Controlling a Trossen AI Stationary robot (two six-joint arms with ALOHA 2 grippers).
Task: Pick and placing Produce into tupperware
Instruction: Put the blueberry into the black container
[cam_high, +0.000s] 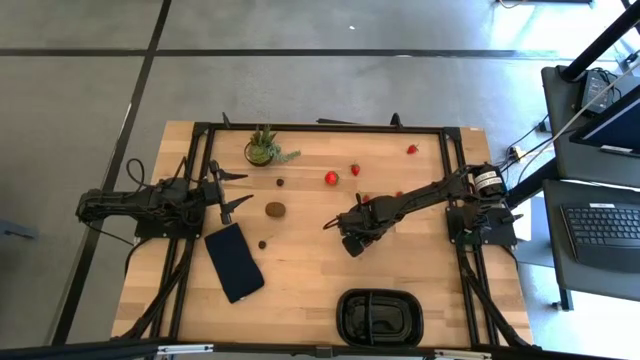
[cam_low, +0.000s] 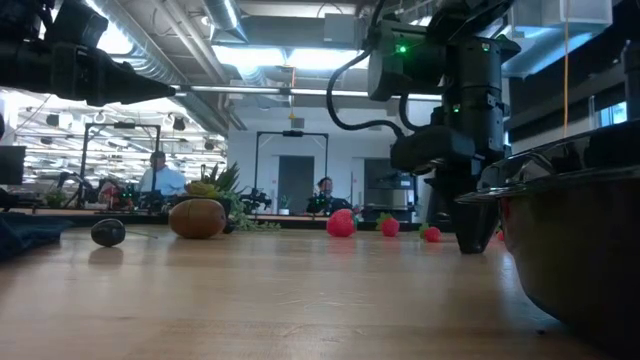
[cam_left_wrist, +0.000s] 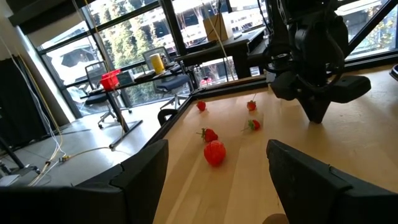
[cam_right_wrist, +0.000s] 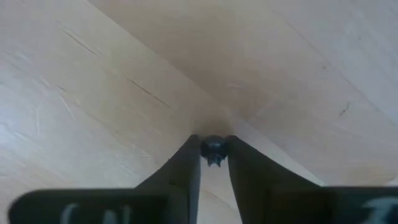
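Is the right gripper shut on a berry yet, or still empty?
Shut on it. In the right wrist view the right gripper pinches a small dark berry between its fingertips, down at the wooden table.

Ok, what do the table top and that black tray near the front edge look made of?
Table top: looks like pale wood with a matte finish; grain lines and plank seams show. Black tray: probably moulded plastic, slightly glossy; rounded corners and light glinting off its rim suggest it.

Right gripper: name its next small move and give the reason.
Probably lift straight up. The right gripper is down at the wood with its fingertips pinched on a small dark berry, and the black tray sits apart at the table's near edge.
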